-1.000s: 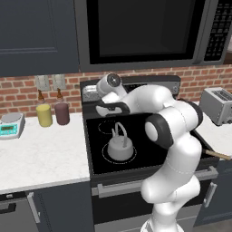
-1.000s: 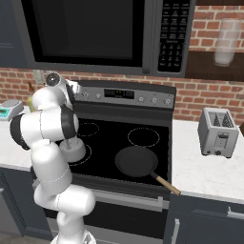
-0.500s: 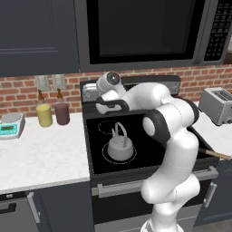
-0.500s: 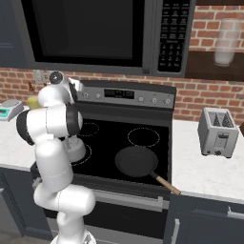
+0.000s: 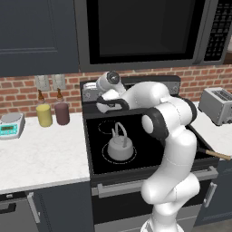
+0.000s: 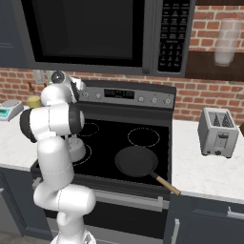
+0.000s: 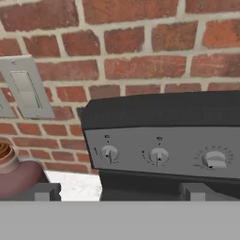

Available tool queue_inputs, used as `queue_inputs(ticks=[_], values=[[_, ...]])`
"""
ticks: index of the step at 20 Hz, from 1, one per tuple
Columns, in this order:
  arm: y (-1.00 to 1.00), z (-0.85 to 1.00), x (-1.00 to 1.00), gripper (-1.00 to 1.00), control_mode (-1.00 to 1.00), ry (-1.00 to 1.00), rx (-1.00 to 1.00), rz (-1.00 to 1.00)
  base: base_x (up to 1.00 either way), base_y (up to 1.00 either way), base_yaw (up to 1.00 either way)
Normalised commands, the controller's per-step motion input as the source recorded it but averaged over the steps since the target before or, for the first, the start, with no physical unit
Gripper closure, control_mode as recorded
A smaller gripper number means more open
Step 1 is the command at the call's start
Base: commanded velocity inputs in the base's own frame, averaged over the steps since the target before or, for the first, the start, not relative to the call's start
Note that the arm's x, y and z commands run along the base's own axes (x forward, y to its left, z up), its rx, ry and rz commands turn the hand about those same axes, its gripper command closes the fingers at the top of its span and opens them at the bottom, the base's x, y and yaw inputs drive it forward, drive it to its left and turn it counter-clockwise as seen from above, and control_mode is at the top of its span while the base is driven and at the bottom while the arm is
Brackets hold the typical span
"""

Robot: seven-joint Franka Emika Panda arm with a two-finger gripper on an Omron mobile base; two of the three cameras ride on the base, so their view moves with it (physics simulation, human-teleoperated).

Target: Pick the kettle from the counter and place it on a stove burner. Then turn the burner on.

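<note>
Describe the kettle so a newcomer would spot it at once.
Look at the black glass stove top under the microwave. On its front left burner stands the kettle: small, squat, grey metal, with a tall looped handle, unlike the flat dark frying pan.

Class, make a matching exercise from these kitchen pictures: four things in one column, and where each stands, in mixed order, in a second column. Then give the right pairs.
Things:
1. kettle
2. pan
3. toaster
4. scale

Places:
A. counter right of the stove
B. front left burner
C. counter far left
D. front right burner

Pairs: 1-B, 2-D, 3-A, 4-C
</note>
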Motion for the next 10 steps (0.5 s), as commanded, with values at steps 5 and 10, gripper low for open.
queue_inputs(ticks=[5, 10], values=[[0.26, -0.45, 0.26, -1.00, -1.00, 0.00, -0.15, -0.03, 0.00, 0.00, 0.00], [0.26, -0.16, 0.01, -1.00, -1.00, -0.15, -0.09, -0.06, 0.00, 0.00, 0.00]])
